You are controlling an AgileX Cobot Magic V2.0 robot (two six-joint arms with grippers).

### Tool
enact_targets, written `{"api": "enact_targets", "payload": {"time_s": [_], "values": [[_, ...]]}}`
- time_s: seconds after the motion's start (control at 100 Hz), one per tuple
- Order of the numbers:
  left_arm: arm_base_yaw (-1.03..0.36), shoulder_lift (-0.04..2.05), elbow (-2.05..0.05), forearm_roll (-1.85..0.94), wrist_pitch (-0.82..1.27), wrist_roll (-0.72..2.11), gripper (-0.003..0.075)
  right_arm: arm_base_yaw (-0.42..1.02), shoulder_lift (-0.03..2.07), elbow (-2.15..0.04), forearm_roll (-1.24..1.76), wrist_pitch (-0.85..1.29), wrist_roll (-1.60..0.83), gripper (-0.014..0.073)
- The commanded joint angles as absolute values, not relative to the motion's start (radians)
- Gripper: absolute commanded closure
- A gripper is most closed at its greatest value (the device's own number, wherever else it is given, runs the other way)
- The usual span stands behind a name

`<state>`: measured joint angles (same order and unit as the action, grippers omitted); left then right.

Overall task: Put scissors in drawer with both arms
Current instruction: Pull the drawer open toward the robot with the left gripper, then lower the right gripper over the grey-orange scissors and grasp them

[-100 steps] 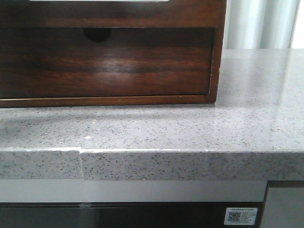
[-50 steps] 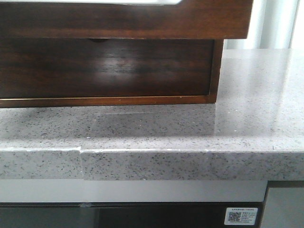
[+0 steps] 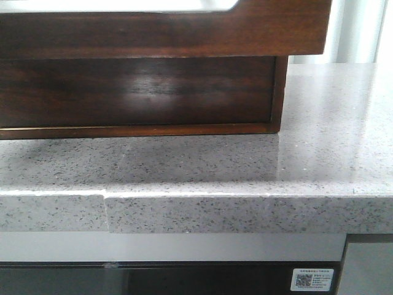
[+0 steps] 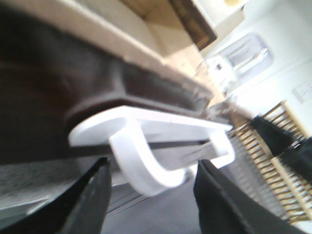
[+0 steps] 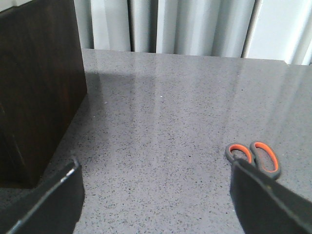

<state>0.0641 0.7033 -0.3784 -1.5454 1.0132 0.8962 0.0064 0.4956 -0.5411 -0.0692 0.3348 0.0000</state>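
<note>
The scissors (image 5: 253, 157) lie flat on the counter (image 5: 170, 126), partly behind one finger of the right claw (image 5: 156, 195), which hangs wide open and empty. The left claw (image 4: 151, 187) is spread wide by a white bracket (image 4: 146, 141). The drawer (image 3: 166, 27) juts out of its wooden frame (image 3: 279, 92).

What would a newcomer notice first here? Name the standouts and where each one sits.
The glossy dark-brown drawer dominates the front view's top, pulled forward so it overhangs the wooden box frame on the speckled grey counter. In the right wrist view, orange-and-grey scissors lie flat on that counter, off to the box's side, just beyond the open right gripper.
</note>
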Motion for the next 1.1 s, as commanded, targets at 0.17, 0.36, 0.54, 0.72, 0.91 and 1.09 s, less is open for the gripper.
{"api": "enact_targets", "payload": {"time_s": [0.17, 0.36, 0.54, 0.72, 0.91, 1.09], "values": [[0.066, 0.686, -0.466, -1.357, 0.988, 0.901, 0.0324, -0.005, 0.623, -0.757, -0.135, 0.519, -0.009, 0.0037], [0.064, 0.667, -0.557, -1.09, 0.962, 0.78, 0.0324, -0.108, 0.802, -0.909, -0.189, 0.735, 0.054, 0.0038], [0.001, 0.667, -0.632, -0.825, 0.946, 0.641, 0.0324, -0.265, 0.973, -0.979, -0.159, 0.816, 0.05, 0.0039], [-0.043, 0.649, -0.719, -0.611, 0.916, 0.515, 0.0325, -0.365, 1.162, -1.032, -0.146, 0.873, 0.035, 0.0039], [-0.055, 0.605, -0.767, -0.503, 0.858, 0.463, 0.0335, -0.387, 1.346, -1.132, -0.102, 0.935, -0.015, 0.0039], [-0.098, 0.594, -0.767, -0.447, 0.808, 0.461, 0.0335, -0.459, 1.494, -1.273, 0.089, 0.994, -0.161, 0.0039]]}}
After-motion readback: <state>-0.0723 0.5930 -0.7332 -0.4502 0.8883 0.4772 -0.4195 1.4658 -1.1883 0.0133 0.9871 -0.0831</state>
